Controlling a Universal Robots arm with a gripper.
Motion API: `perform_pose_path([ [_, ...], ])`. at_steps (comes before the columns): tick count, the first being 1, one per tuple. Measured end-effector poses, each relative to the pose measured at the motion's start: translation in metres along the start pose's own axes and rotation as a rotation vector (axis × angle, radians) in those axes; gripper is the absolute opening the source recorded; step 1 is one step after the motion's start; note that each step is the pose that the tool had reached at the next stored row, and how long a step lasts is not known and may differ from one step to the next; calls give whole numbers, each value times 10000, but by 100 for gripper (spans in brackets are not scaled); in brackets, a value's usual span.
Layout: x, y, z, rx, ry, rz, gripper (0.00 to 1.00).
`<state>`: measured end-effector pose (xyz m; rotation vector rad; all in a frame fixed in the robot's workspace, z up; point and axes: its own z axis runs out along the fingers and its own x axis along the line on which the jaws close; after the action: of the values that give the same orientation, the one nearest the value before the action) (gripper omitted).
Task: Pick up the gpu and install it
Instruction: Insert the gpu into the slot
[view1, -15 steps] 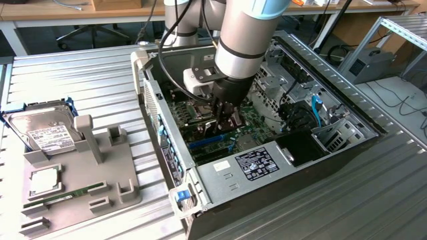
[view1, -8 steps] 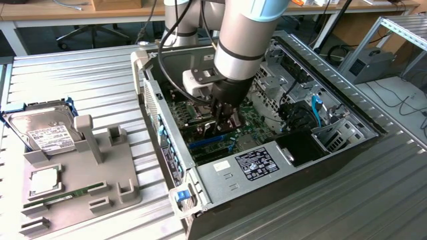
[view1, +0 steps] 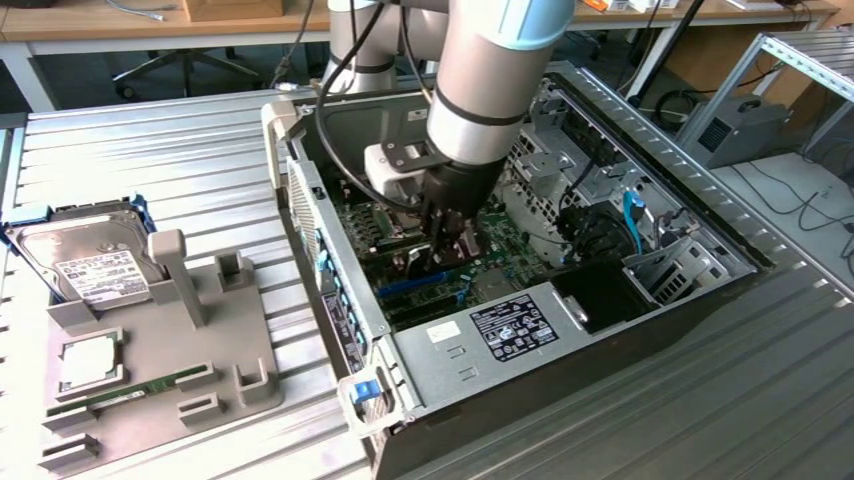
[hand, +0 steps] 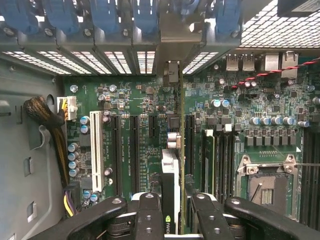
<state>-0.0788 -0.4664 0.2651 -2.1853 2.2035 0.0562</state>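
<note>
One arm reaches down into one open case (view1: 574, 395) that lies on its side on a ribbed metal table (view1: 187, 150). Its gripper (view1: 451, 248) sits low over the motherboard (hand: 150, 95). In the wrist view the two black fingers (hand: 149, 216) press in on either side of one gpu (hand: 170, 172), pinching it between them. The card stands edge-on above the board, its green edge running along a black slot and its metal bracket end reaching to the slotted back wall of the case. Whether it is fully seated cannot be told. Beside the card lie one white slot (hand: 96, 150) and two long black slots (hand: 116, 155), with one short black slot between those and the card. On the card's other side is one open cpu socket (hand: 265, 187). One twisted red-and-black wire (hand: 270, 74) crosses the board near the back wall. At the exterior view's left, well apart from the case, one grey fixture (view1: 247, 345) carries one hard drive (view1: 94, 265), one cpu chip (view1: 91, 362) and one green memory stick (view1: 134, 390).
</note>
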Motion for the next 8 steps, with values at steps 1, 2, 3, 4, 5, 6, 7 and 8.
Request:
perform_pose_path([
  [1,0,1,7,0,0,0,27],
  [2,1,3,13,0,0,-1,27],
  [3,1,4,18,0,-1,-1,27],
  [4,1,5,22,0,0,-1,27],
  [5,2,8,28,0,-1,0,27],
  [6,2,10,32,0,0,0,27],
  [7,2,11,35,-1,1,-1,27],
  [8,2,12,38,-1,1,-1,27],
])
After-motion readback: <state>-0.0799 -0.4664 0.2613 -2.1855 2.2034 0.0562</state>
